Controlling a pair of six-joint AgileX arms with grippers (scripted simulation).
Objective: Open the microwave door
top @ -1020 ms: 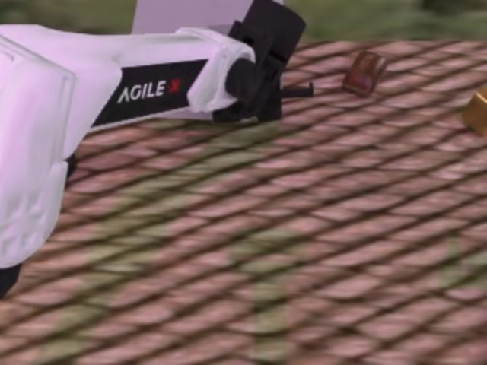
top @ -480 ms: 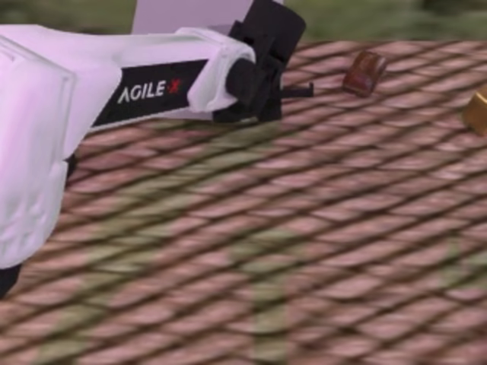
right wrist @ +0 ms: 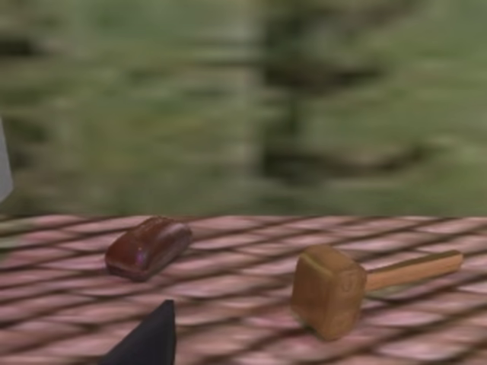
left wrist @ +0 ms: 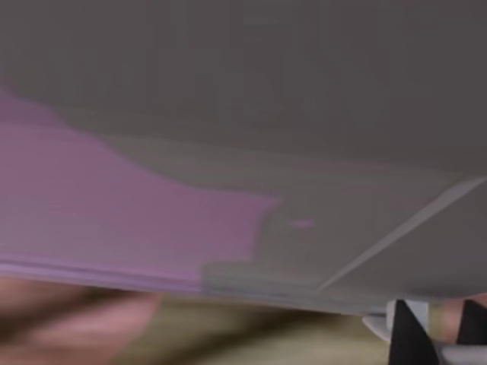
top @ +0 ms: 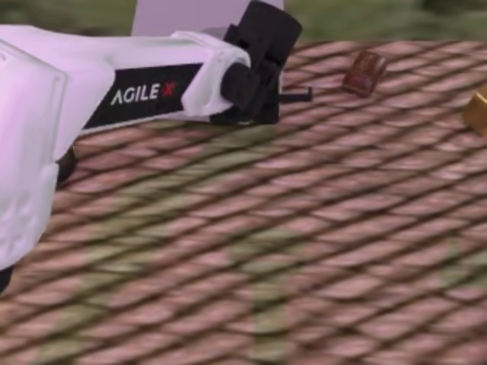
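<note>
The microwave (top: 190, 15) sits at the table's far edge; left hand (top: 262, 72) beside it, grip unreadable.

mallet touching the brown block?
Apart. The right wrist view shows bare table between the mallet and the brown block; in the top view the block sits clear of the mallet at the right edge.

The tabletop (top: 304, 251) shows a pink and green woven pattern. On it the microwave (top: 190, 15) stands at the far edge; beyond its right lie a brown mouse-like block (top: 364, 73), then a wooden mallet (right wrist: 342, 289).
</note>
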